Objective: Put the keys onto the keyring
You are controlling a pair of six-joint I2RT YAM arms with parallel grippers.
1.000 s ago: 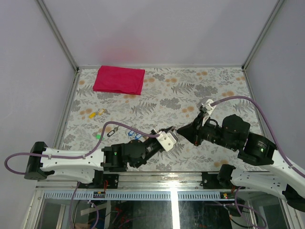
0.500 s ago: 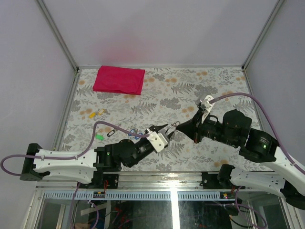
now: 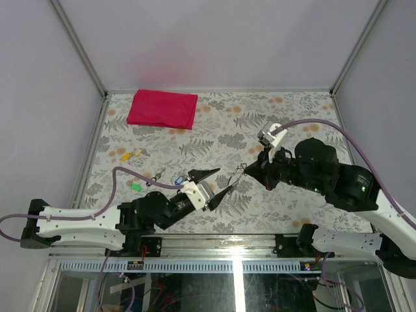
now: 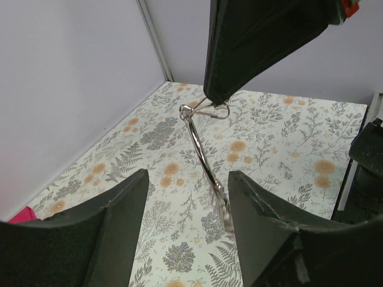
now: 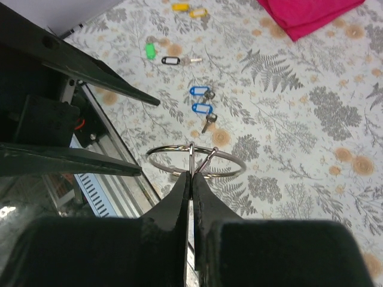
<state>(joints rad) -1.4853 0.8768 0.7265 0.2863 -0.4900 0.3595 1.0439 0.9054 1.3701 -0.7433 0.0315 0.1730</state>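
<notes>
Your right hand (image 5: 192, 179) is clamped shut on the thin silver wire keyring (image 5: 192, 156), holding it up off the floral-print surface (image 5: 299, 113), just in front of your left hand (image 4: 187, 179), whose fingers are spread wide and grip nothing. The two small blue-headed metal keys (image 5: 202, 109) lie side by side on the surface, near a dark oval clip (image 5: 172, 60) and a small green tag (image 5: 149, 49).
</notes>
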